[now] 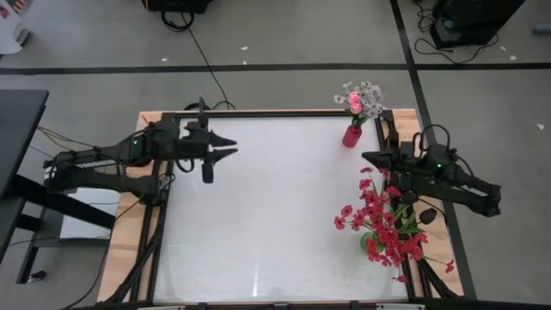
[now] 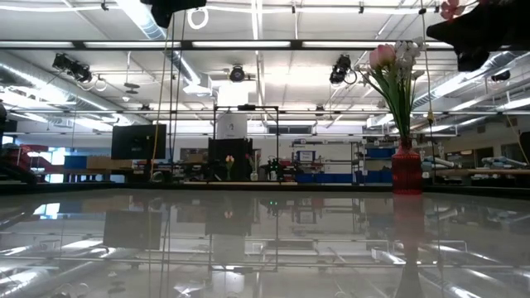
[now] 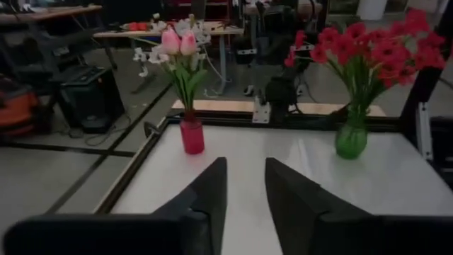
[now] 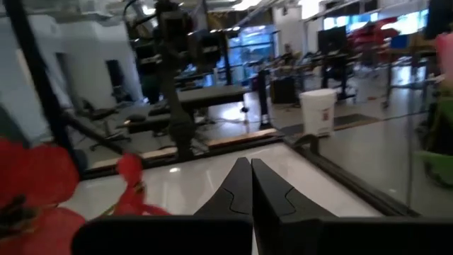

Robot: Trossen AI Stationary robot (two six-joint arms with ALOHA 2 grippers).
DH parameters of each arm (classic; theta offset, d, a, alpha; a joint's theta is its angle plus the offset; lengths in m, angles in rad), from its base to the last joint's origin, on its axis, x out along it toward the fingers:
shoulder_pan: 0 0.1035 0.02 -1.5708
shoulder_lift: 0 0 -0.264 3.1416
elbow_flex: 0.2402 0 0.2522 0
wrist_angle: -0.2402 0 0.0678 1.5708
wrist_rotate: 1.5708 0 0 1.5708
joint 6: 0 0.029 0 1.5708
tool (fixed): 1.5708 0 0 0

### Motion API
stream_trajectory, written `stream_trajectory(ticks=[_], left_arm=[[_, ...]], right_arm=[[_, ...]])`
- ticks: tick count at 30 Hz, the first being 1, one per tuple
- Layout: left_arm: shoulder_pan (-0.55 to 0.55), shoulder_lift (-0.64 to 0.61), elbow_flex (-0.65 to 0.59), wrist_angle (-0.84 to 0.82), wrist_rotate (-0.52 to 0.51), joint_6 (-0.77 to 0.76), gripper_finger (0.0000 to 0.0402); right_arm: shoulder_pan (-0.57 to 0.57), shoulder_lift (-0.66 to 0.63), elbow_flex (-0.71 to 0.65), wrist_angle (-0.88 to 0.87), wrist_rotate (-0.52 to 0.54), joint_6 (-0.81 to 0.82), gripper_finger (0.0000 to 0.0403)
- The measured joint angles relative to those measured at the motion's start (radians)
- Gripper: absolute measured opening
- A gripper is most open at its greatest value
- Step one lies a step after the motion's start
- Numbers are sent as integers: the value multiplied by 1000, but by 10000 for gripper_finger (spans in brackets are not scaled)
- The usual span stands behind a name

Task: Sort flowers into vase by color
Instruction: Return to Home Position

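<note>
A red vase [image 1: 351, 136] stands near the table's far right corner and holds pink buds [image 1: 354, 102] and white sprays [image 1: 371, 93]; the left wrist view shows this red vase [image 3: 192, 136] too. A green vase [image 3: 351, 139] at the right edge holds red blossom sprays [image 1: 383, 222]. I cannot make out any dark buds. My left gripper [image 1: 225, 147] hovers open over the table's far left part, pointing right. My right gripper [image 1: 368, 158] hovers shut between the two vases, pointing left, with red blossoms [image 4: 35, 195] beside it.
The wooden table frame [image 1: 258, 112] runs around the white top. The middle and near parts of the white top [image 1: 258, 232] are free room. Cables and equipment lie on the floor beyond the far edge.
</note>
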Motion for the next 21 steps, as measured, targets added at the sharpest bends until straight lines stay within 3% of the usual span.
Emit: stream_trajectory(ticks=[5,10,14,21], left_arm=[[9,-6,-23,13,-15,16,54],[17,-28,-190,145,-14,-68,12],[15,-35,-328,322,-10,-98,5],[21,-115,-531,445,-20,-169,5]], right_arm=[[0,0,-1,-33,-47,-3,0],[0,0,-28,-20,-62,42,0],[0,0,-80,-17,-73,86,0],[2,0,-184,111,-117,127,0]])
